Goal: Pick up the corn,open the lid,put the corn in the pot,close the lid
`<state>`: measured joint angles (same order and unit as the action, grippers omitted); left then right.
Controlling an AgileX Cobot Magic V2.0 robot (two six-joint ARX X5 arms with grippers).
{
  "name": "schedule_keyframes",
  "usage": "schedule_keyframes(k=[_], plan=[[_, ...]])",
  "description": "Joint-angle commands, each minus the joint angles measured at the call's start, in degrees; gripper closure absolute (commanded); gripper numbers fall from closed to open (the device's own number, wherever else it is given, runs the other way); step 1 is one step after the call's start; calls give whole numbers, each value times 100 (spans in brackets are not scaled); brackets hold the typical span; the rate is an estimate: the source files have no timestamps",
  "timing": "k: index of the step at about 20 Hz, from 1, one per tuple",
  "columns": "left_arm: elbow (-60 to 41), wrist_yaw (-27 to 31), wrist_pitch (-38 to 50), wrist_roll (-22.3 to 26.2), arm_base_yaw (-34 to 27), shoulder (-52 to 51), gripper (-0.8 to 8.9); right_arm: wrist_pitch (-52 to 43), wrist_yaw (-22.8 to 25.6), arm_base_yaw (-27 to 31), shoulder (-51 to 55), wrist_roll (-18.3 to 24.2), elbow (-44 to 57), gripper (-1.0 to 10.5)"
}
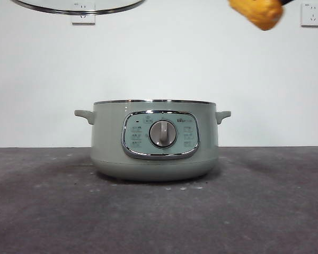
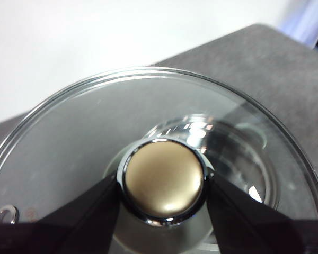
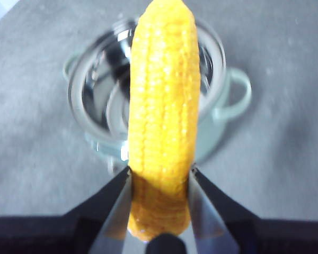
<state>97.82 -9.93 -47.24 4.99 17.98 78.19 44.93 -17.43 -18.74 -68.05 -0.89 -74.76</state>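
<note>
Both lid (image 1: pixel 78 6) and corn (image 1: pixel 257 13) above open pot (image 1: pixel 155 140)

Glass lid (image 2: pixel 95 137), glossy corn (image 3: pixel 161 106), matt table (image 1: pixel 42 211)

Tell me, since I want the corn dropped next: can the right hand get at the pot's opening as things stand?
Probably yes. The left hand holds the lid up, off the pot, so its mouth is uncovered. The right hand holds the corn high over the pot, with nothing visible between them.
</note>
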Motion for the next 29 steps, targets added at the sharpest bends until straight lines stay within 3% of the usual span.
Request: schedule_keyframes(k=[1, 5, 13, 20, 29], plan=[[35, -55, -105, 271, -188, -280, 822, -13, -20, -225, -809, -20, -726, 959], [-234, -96, -313, 317, -448, -807, 822, 181, 13, -702, -2288, 7, -2144, 959], [-1676, -94, -350, 315, -597, -2306, 822, 1091, 833, -1388, -4983, 448, -4623, 959], [-1749, -94, -518, 315, -595, -2863, 822, 1311, 1287, -1425, -6026, 564, -4787, 959], [-1749, -94, -634, 315, -595, -2907, 822, 1611, 1344, -1432, -6384, 544, -4784, 959]])
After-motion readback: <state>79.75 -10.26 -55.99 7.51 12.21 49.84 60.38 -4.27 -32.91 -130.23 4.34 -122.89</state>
